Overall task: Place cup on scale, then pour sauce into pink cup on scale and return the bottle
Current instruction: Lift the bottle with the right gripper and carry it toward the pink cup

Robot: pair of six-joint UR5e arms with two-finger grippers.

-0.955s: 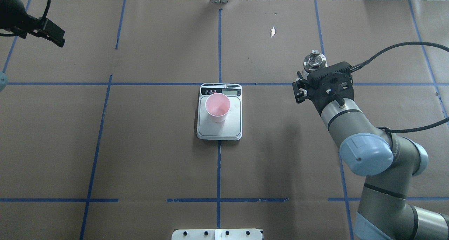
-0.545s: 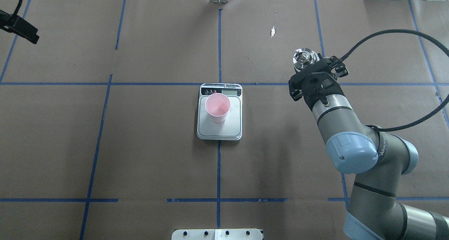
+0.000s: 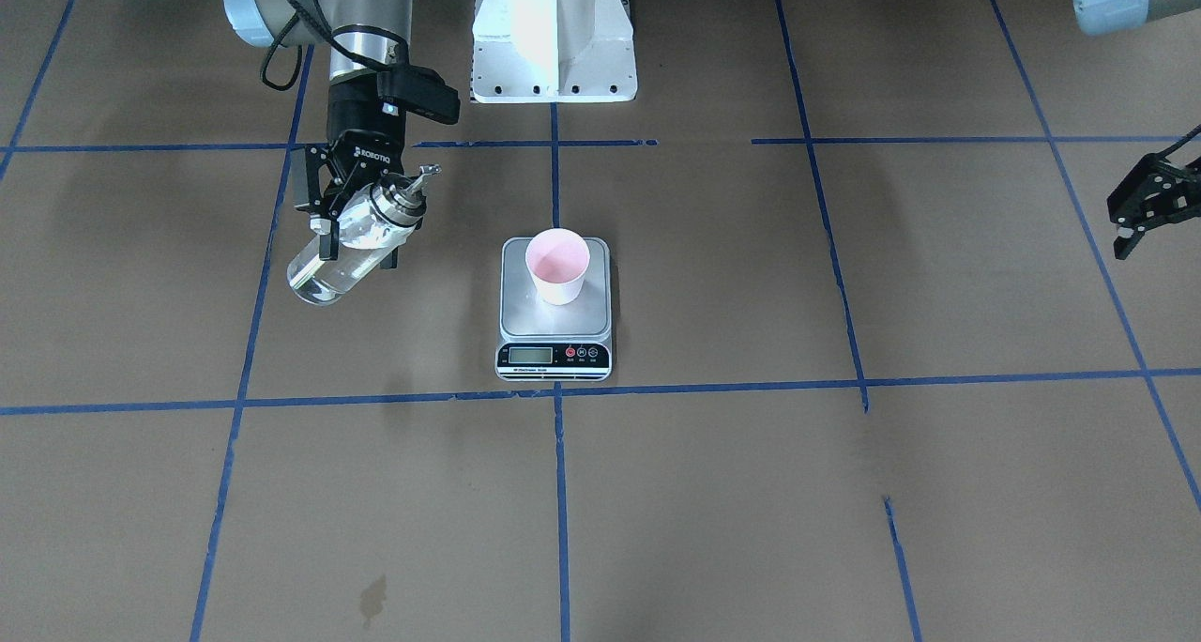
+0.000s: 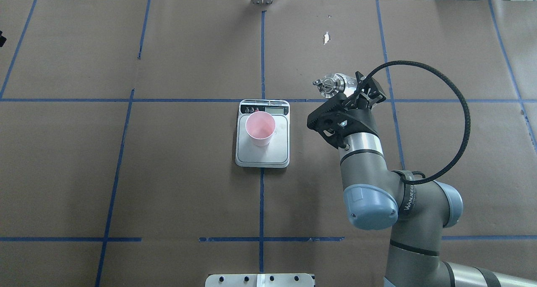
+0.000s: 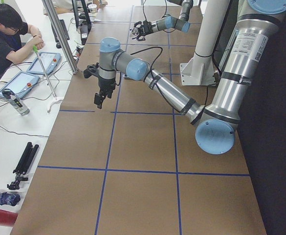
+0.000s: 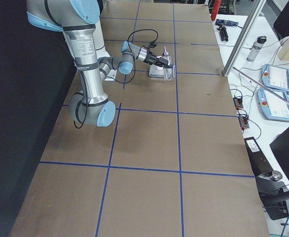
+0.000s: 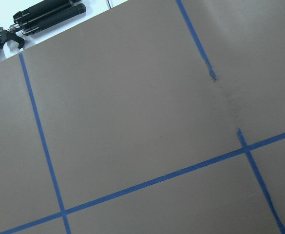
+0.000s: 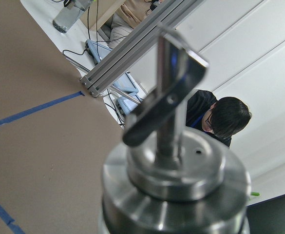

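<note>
The pink cup (image 4: 260, 128) (image 3: 557, 265) stands upright on the silver scale (image 4: 279, 150) (image 3: 525, 315) at mid-table. My right gripper (image 3: 355, 240) (image 4: 355, 93) is shut on the clear glass bottle (image 3: 330, 268). It holds the bottle in the air, off to the scale's side and apart from the cup. The bottle is tilted, its silver pourer cap (image 4: 330, 83) (image 8: 176, 170) pointing toward the scale. No sauce stream shows. Far off at the table's other end, my left gripper (image 3: 1147, 220) (image 5: 99, 100) hangs open and holds nothing.
Brown paper with blue tape lines covers the table. The white robot base (image 3: 554, 32) stands behind the scale. The paper has a small tear (image 4: 326, 37) in front of the scale. A person (image 5: 3, 34) sits at a side table with tablets and cables.
My right arm has swung the bottle toward the scale and tipped it from upright to tilted. My left arm has drawn back, almost out of the overhead view's left edge.
</note>
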